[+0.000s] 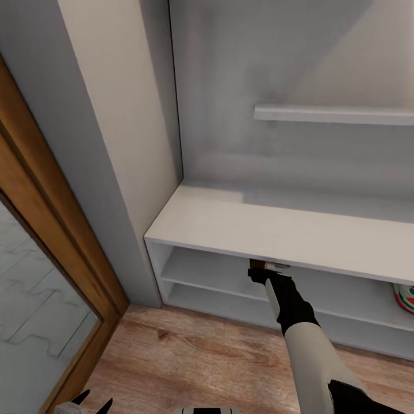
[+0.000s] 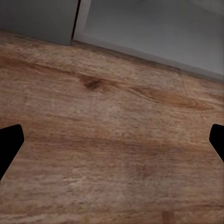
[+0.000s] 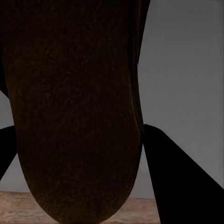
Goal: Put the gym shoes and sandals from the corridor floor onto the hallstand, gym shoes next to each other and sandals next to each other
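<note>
Presently, entries as follows.

Surface: corridor floor [image 1: 190, 356], warm brown wood-grain planks with a dark knot, running up to the base of the hallstand [image 1: 276, 227]. The left wrist view shows the same planking meeting a pale grey base edge.

Room: pale grey wall [image 1: 109, 132] at the hallstand's left end, forming a corner with it. A wooden door frame [image 1: 63, 230] stands further left, with a glazed panel [image 1: 34, 299] inside it.

Hallstand: pale grey-white unit with a flat bench top, 2 long open shelves below, and a tall back panel carrying 1 narrow ledge [image 1: 333, 114] toward the right.

Gym shoe [image 1: 405, 298]: 1 seen in part, on the upper shelf at the right edge of the head view; white with green and red-orange marks. The rest is cut off.

Right gripper [image 1: 265, 270]: reaches under the front edge of the bench top, toward the upper shelf, near the middle of the unit. It is closed around a sandal [image 3: 74, 112]. In the right wrist view the sandal's dark brown underside sits between the 2 black fingers [image 3: 179, 182], grey hallstand surface behind. In the head view, a small brown and pale bit shows at the bench edge.

Left gripper [image 2: 112, 144]: hangs low over bare floor, fingers spread wide apart, nothing between them. Its black fingertips [image 1: 92, 401] show at the lower left edge of the head view.
</note>
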Motion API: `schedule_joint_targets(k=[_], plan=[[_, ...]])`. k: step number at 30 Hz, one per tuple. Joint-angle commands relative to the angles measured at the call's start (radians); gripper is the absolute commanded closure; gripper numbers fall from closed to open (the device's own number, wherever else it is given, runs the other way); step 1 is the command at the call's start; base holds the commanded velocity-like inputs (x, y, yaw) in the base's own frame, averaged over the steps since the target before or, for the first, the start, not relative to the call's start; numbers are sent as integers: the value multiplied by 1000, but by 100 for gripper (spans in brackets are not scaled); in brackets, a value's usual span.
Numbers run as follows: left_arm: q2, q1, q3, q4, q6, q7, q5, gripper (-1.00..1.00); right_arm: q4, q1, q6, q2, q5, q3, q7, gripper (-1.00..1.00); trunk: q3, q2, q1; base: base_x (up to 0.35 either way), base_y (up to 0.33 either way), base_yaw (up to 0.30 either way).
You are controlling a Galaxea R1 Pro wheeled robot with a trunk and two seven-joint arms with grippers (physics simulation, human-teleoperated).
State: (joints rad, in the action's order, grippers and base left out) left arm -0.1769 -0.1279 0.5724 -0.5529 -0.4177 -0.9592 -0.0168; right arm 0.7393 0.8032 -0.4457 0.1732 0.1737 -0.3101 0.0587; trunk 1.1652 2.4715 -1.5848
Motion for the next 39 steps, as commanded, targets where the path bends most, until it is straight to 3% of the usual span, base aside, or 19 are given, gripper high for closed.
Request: schedule_joint_targets(k=[1,4,5,24,39], plan=[[0,-1,4,1,-3,-6,-2,-100,2,1,-5,1,8,-4,-2,100,1,0,0,15,0,0],[0,-1,4,1,-3,-6,-1,-100,2,1,-5,1,9,-5,-2,100,1,0,0,6,0,0],[-1,-1,4,1,-3,-6,-1,-100,2,1,-5,1,8,-10,-2,-100,1,0,0,2,0,0],[-1,-1,4,1,-4,-6,1,-100,-1,1,-5,1,8,-23,-2,-100,1,0,0,-8,0,0],[-1,-1,4,1,-4,-6,1,-100,-3,1,-5,1,9,-23,-2,-100,1,0,0,-301,0,0]])
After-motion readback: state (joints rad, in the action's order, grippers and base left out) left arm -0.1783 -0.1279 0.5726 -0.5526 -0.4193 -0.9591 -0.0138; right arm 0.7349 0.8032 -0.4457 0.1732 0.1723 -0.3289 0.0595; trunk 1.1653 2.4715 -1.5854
